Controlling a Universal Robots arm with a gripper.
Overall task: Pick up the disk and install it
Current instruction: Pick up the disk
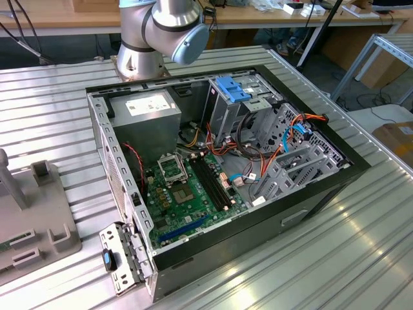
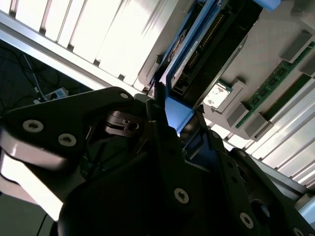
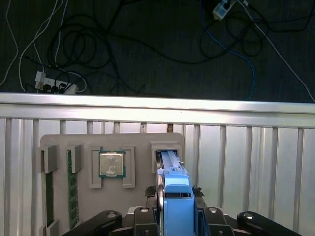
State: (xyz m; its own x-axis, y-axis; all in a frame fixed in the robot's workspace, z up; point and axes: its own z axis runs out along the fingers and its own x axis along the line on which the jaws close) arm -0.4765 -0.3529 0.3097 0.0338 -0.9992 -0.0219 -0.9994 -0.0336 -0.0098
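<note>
The disk (image 3: 175, 196) is a flat dark drive framed by bright blue rails with a blue tab. It stands on edge in a slot of the grey holder block (image 3: 138, 140), which lies on the ribbed metal table. My gripper (image 3: 176, 212) sits over the disk's near end, its dark fingers (image 3: 147, 216) pressed against both sides of the blue tab. In the second wrist view the disk (image 2: 202, 49) runs away from the gripper (image 2: 170, 110), whose fingers clamp the blue tab.
A processor chip (image 3: 112, 163) and memory sticks (image 3: 73, 187) rest in other slots of the holder. The open computer case (image 1: 335, 187) lies on the table with a motherboard (image 1: 187, 194), a blue-topped drive cage (image 1: 235, 87), a grey labelled box (image 1: 145, 106) and loose cables. The arm's base (image 1: 139, 58) stands behind it.
</note>
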